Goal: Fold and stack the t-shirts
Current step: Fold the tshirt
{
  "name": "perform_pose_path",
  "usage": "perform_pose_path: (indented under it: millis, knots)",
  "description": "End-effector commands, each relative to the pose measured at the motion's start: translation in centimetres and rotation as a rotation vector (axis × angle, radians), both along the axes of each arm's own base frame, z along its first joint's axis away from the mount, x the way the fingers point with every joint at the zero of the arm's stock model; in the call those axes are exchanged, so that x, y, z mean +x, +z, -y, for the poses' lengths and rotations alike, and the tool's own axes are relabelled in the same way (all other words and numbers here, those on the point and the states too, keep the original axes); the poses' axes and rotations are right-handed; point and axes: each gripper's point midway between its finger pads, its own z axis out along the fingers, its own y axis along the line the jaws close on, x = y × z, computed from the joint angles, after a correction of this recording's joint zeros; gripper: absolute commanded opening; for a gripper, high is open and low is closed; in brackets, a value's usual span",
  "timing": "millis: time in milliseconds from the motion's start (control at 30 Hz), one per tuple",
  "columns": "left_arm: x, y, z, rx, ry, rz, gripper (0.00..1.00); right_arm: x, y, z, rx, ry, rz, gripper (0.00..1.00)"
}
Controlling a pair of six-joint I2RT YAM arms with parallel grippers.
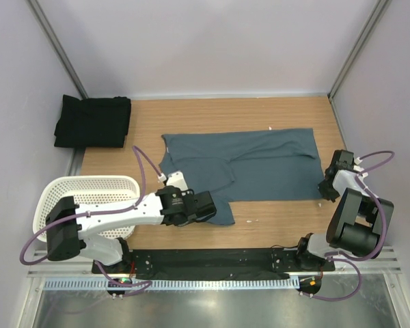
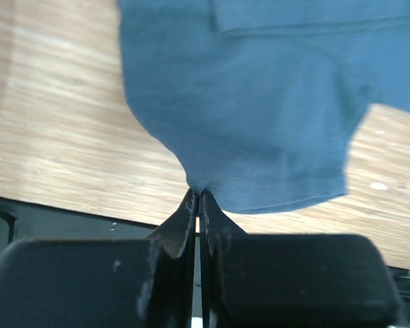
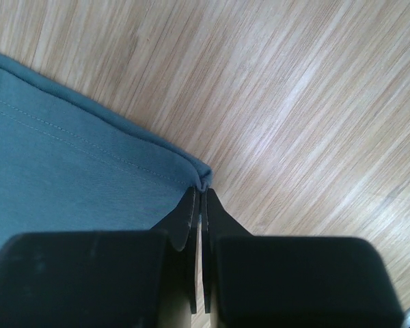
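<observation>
The slate blue-grey t-shirt (image 1: 260,164) lies spread across the middle of the wooden table. My left gripper (image 1: 215,206) is shut on the hem of its near left sleeve (image 2: 260,137); the cloth bunches at the fingertips (image 2: 198,195). My right gripper (image 1: 322,190) is shut on the shirt's near right corner (image 3: 89,178), pinched at the fingertips (image 3: 201,195). The black t-shirt (image 1: 93,121) lies folded at the far left corner of the table, away from both grippers.
A white perforated basket (image 1: 82,198) stands at the near left, under my left arm. Grey walls close the back and both sides. A black base rail (image 1: 212,263) runs along the near edge. Bare wood (image 3: 314,102) shows right of the shirt's corner.
</observation>
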Motion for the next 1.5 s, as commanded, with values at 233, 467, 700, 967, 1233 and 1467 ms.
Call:
perform_pose_path:
  millis: [233,467,700,967,1233,1467]
  knots:
    - [5.5,6.3,-1.4,0.011,0.011,0.190,0.00,2.8,3.8,1.6,-0.052,0.019,0.075,0.01]
    - [8.7,8.2,-2.6,0.027,0.022,0.256,0.00,5.5,5.5,1.5,-0.012,0.036,0.141,0.01]
    - [12.5,10.6,-2.7,0.022,-0.013,0.323,0.00,8.0,7.4,2.0,-0.007,0.039,0.200,0.01]
    - [16.4,14.4,-3.1,0.107,-0.075,0.405,0.00,6.5,8.5,1.3,0.034,-0.009,0.133,0.01]
    - [18.0,14.5,-4.8,0.105,-0.084,0.383,0.00,0.4,8.7,-1.5,0.071,-0.037,0.059,0.01]
    - [18.3,15.4,-6.3,0.108,-0.111,0.382,0.00,-1.4,8.4,-2.9,0.100,-0.048,0.030,0.01]
